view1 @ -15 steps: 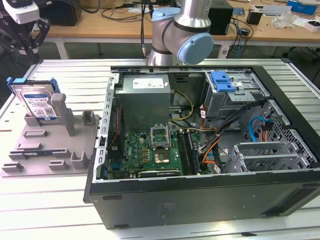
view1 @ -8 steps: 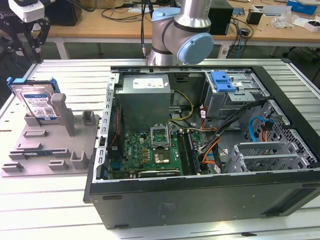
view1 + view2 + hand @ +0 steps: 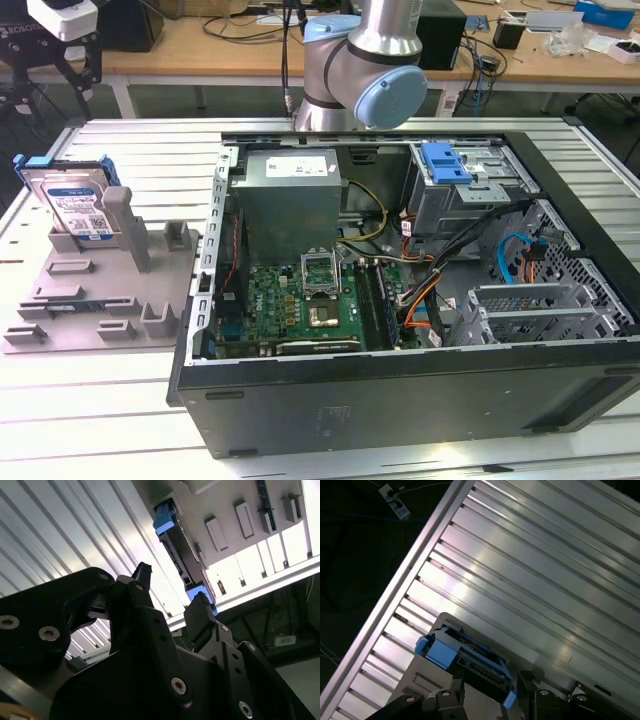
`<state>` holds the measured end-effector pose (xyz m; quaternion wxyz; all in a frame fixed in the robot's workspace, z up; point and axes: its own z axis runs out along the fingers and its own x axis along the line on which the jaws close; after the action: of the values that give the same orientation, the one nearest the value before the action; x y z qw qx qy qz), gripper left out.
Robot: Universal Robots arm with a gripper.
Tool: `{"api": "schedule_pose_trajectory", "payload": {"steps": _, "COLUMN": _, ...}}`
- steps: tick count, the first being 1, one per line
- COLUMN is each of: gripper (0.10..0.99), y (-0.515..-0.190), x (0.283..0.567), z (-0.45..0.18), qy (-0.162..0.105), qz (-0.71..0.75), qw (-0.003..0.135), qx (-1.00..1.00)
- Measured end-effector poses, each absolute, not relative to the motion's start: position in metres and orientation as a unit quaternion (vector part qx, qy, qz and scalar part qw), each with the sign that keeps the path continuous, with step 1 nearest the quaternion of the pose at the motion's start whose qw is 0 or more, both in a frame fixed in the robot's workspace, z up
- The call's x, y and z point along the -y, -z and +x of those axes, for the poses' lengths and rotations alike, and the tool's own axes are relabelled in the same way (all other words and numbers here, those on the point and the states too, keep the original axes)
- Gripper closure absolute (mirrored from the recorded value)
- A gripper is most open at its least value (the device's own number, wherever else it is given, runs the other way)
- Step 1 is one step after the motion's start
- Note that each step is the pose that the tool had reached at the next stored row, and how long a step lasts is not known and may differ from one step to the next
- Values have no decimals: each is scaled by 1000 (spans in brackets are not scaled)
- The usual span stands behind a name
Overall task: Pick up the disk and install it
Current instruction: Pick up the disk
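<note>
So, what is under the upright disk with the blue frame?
The disk stands in a slot of the grey holder, which lies on the slatted metal table. The holder's wall hides its lower edge, so how it sits cannot be seen.

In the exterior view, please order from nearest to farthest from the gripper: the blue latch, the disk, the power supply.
1. Disk, in the grey holder under the gripper.
2. Power supply, inside the computer case.
3. Blue latch, atop the drive cage.
</note>
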<state>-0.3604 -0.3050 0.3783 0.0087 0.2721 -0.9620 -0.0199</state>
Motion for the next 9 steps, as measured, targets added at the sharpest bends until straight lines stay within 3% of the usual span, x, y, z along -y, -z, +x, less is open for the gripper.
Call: {"api": "schedule_pose_trajectory", "payload": {"steps": 9, "gripper": 545, "y": -378, "x": 305, "z": -362, "qy": 19, "qz": 334, "qw": 10, "qx": 942}}
